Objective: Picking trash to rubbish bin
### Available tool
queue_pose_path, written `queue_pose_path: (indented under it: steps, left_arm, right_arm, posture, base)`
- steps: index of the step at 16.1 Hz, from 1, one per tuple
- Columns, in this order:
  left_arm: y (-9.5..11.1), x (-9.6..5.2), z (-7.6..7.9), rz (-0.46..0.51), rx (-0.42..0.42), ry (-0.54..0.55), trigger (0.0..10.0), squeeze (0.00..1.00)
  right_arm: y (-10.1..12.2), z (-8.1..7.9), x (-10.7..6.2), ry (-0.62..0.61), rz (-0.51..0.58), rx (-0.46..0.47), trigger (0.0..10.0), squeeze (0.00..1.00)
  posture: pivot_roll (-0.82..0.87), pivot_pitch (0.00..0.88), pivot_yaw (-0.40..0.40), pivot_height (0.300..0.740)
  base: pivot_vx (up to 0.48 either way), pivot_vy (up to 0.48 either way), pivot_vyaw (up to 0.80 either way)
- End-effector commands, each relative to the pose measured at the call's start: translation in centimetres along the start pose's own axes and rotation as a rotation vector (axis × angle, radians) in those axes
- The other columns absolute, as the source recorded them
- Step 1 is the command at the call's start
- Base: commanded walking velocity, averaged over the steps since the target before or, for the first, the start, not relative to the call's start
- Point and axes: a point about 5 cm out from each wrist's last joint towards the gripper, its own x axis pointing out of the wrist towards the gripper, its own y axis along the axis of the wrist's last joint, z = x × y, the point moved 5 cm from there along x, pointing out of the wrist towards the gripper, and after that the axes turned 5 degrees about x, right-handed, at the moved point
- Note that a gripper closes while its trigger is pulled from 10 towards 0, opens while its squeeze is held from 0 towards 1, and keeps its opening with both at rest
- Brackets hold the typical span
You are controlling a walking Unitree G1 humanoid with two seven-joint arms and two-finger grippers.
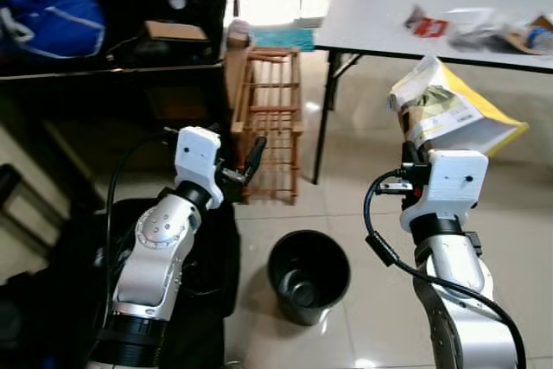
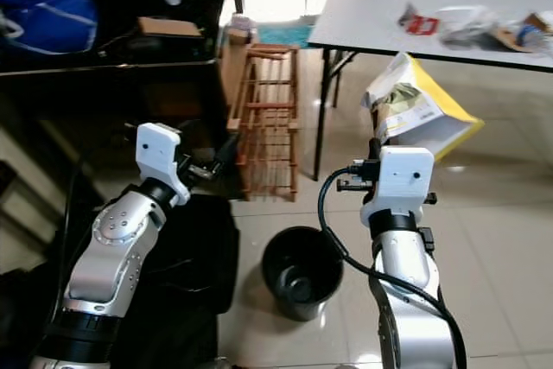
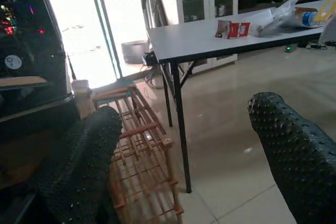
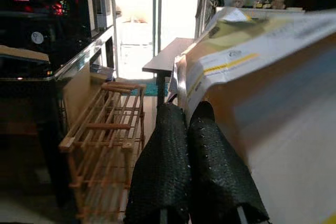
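Observation:
My right gripper (image 4: 186, 109) is shut on the lower edge of a yellow and white paper mailer (image 1: 449, 114), held up at chest height in front of the white table. The mailer (image 4: 252, 77) stands tilted above the pinched fingers. A black round rubbish bin (image 1: 275, 252) stands on the tiled floor between my two arms, below and to the left of the mailer. My left gripper (image 1: 251, 162) is raised near the wooden rack, open, with nothing between its fingers (image 3: 79, 166).
A white folding table (image 1: 371, 6) at the back right carries a red wrapper (image 1: 428, 26) and crumpled plastic bags (image 1: 484, 32). A wooden rack (image 1: 272, 118) stands beside a dark cabinet with a blue bag (image 1: 47, 10). A black bag (image 1: 216, 265) lies left of the bin.

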Motion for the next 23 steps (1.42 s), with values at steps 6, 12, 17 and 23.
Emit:
queue_pose_path:
  steps: [6,12,17,23]
  left_arm:
    - [0.1,0.2,0.2,0.006,0.028,-0.006,10.0,0.00]
    - [-0.2,0.2,0.7,0.000,0.037,-0.024,10.0,0.00]
    - [-1.8,-0.8,1.8,-0.051,0.050,-0.081,10.0,0.00]
    - [-5.4,-3.7,1.2,-0.183,-0.001,-0.140,10.0,0.00]
  right_arm:
    - [-0.3,-0.1,0.1,0.007,-0.015,0.015,10.0,0.00]
    - [-0.8,0.0,-0.1,0.002,-0.031,0.021,10.0,0.00]
    - [-1.5,0.1,-0.1,-0.004,-0.057,0.031,10.0,0.00]
    - [-2.5,1.0,0.6,-0.048,-0.082,0.022,10.0,0.00]
  posture:
    - [-0.06,0.075,0.069,0.740]
    - [-0.07,0.085,0.070,0.740]
    - [-0.07,0.103,0.070,0.740]
    - [-0.04,0.176,0.085,0.740]
  base:
    - [0.000,0.000,0.19]
    - [0.000,0.000,0.80]
    - [0.000,0.000,0.16]
    - [0.000,0.000,0.00]
